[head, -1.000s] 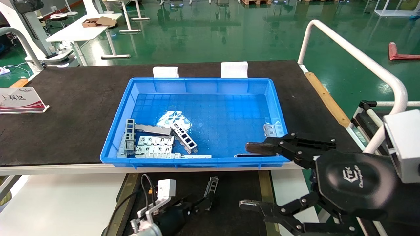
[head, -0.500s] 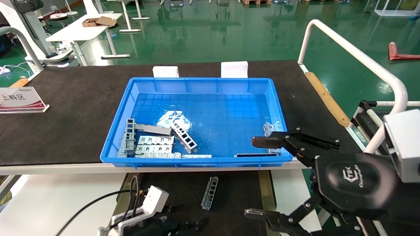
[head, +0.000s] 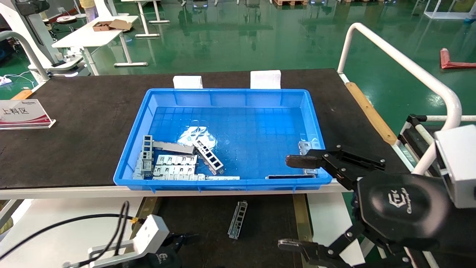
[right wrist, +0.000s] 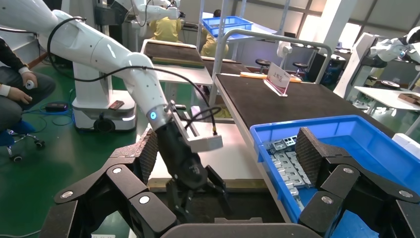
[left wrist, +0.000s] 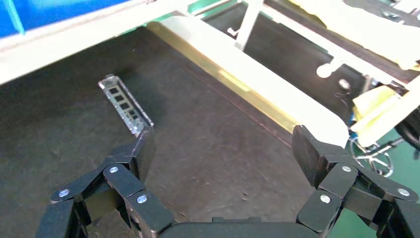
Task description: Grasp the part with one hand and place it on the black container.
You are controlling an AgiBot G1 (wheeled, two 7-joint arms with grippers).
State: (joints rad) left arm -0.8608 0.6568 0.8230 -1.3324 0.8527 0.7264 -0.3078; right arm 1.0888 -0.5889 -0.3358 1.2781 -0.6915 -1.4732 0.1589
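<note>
Part (head: pixel 237 219) is seen lying flat on the black container (head: pixel 267 216), just beyond the wide-open, empty left gripper (left wrist: pixel 223 153); the right gripper (head: pixel 293 203) is held wide open nearby.

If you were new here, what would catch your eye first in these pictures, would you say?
The blue bin at the table's middle, with silver pieces heaped in its near-left corner. Below it, one part lies alone on the black container, the open left hand to the left of it. The open right hand hangs at the bin's near-right corner.
</note>
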